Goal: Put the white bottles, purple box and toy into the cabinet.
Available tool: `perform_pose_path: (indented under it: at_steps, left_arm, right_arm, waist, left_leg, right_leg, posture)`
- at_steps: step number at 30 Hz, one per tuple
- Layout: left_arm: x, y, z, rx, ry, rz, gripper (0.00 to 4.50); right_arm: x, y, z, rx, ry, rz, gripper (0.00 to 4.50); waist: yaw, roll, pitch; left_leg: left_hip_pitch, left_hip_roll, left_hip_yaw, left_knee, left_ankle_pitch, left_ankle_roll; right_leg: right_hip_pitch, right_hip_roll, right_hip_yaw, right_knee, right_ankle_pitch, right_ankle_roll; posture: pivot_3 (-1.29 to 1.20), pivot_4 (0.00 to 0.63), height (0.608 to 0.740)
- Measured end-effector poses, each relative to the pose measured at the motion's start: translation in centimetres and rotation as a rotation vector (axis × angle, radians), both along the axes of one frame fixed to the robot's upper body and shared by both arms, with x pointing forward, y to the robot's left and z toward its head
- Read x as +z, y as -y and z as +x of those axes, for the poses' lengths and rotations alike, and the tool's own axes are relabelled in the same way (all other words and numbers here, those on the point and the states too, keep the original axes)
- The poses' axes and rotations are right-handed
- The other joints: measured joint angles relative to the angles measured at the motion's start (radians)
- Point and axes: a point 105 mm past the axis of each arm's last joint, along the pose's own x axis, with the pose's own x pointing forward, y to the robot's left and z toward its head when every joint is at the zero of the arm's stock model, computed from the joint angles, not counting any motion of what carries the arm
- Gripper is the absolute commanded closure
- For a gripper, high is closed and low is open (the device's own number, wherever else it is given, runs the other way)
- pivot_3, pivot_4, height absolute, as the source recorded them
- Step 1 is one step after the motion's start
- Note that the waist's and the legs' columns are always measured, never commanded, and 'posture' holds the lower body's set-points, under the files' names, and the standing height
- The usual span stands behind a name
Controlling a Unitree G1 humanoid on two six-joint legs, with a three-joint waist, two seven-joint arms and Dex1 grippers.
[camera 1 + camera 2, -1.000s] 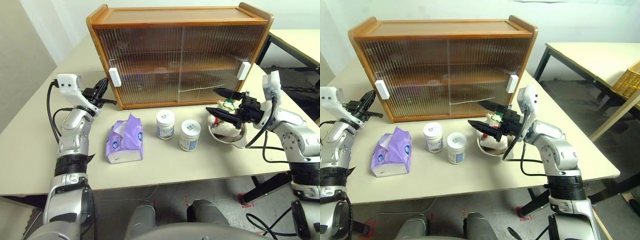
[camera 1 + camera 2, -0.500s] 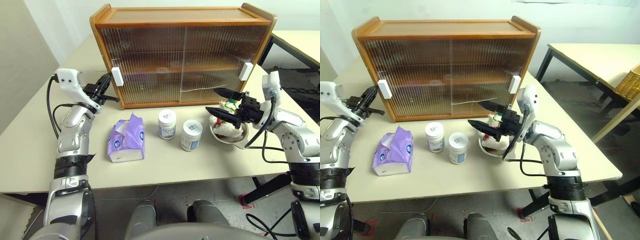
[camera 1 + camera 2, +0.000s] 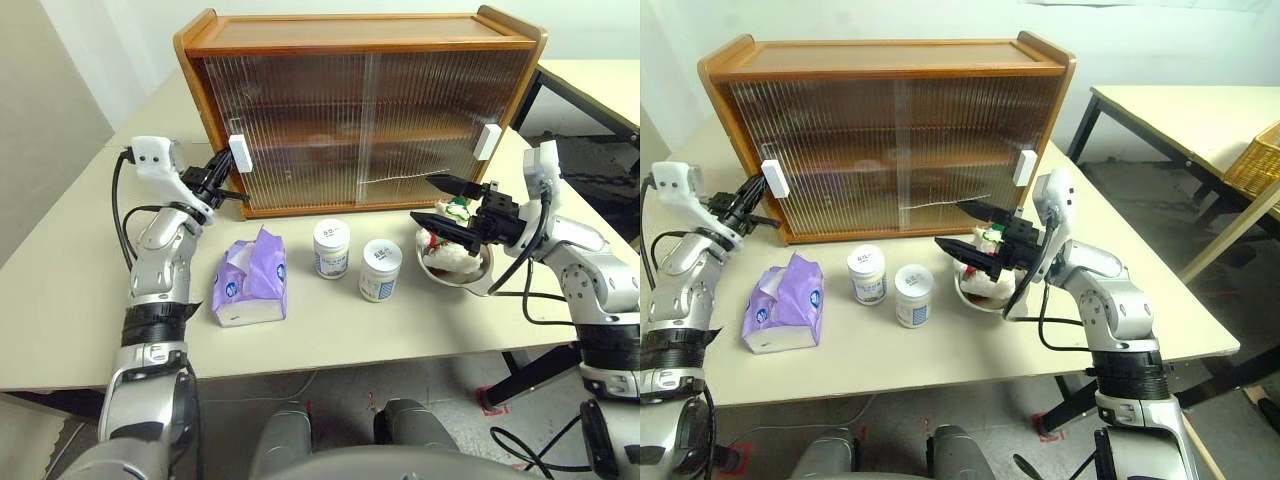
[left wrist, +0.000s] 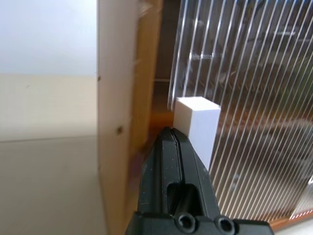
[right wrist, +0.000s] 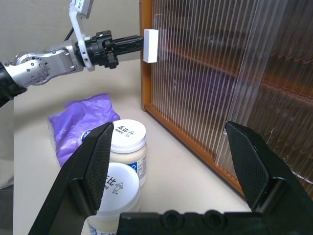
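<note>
Two white bottles [image 3: 331, 248] [image 3: 380, 269] stood side by side on the table [image 3: 60, 290], in front of the cabinet [image 3: 362, 105]. The purple box [image 3: 250, 281] lay on the table just left of them, apart from both. The toy [image 3: 447, 240] sat in a steel bowl [image 3: 474, 281] to the right of the bottles, near the cabinet's right end.

The cabinet stood at the back of the table, and its two ribbed sliding doors were closed but for a narrow gap at the left edge of the left door. Each door had a white handle, the left handle [image 3: 240, 154] near the left edge and the right handle [image 3: 487, 142] near the right edge.

The left gripper [image 3: 222, 178] had its two black fingers pressed tight together with nothing between them. Its tip was right at the left handle, on the handle's outer side, and looked to be touching it. In the left wrist view the closed fingers [image 4: 177, 161] pointed straight at that white block.

The right gripper [image 3: 440, 203] was open as wide as it could go and held nothing. It hung just above the toy and the bowl, pointing toward the bottles.
</note>
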Motion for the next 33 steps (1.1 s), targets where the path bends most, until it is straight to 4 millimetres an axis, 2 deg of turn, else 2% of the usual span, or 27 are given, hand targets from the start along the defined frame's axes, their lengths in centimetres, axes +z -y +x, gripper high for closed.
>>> perform_pose_path:
  at_steps: [4, 19, 33]
  left_arm:
    - [0.1, 1.6, 0.4, -0.059, 0.003, 0.003, 4.47]
    - [0.1, 5.3, 0.7, -0.224, -0.017, -0.005, 4.47]
    - [0.5, 10.1, 1.9, -0.393, -0.042, 0.002, 4.47]
  right_arm:
    - [0.0, 0.0, 0.0, -0.003, 0.002, 0.000, 0.00]
    - [0.0, 0.1, 0.1, -0.011, 0.001, -0.001, 0.00]
    - [0.1, 0.1, 0.1, -0.020, 0.006, 0.000, 0.00]
  waist:
    - [-0.003, 0.000, 0.000]
    - [-0.007, 0.000, 0.000]
    - [-0.009, 0.000, 0.000]
  left_leg:
    - [-0.001, 0.000, 0.000, 0.001, 0.000, 0.000]
    - [-0.002, 0.000, 0.000, 0.003, 0.000, 0.001]
    - [-0.003, 0.000, 0.000, 0.006, 0.000, 0.002]
  right_leg:
    - [0.000, 0.000, 0.000, 0.000, 0.000, 0.000]
    - [0.000, 0.000, 0.000, 0.000, 0.000, 0.001]
    - [0.000, 0.000, 0.000, 0.000, 0.001, 0.002]
  posture:
    - [-0.10, 0.000, 0.740]
    - [-0.10, 0.000, 0.740]
    - [-0.12, 0.000, 0.740]
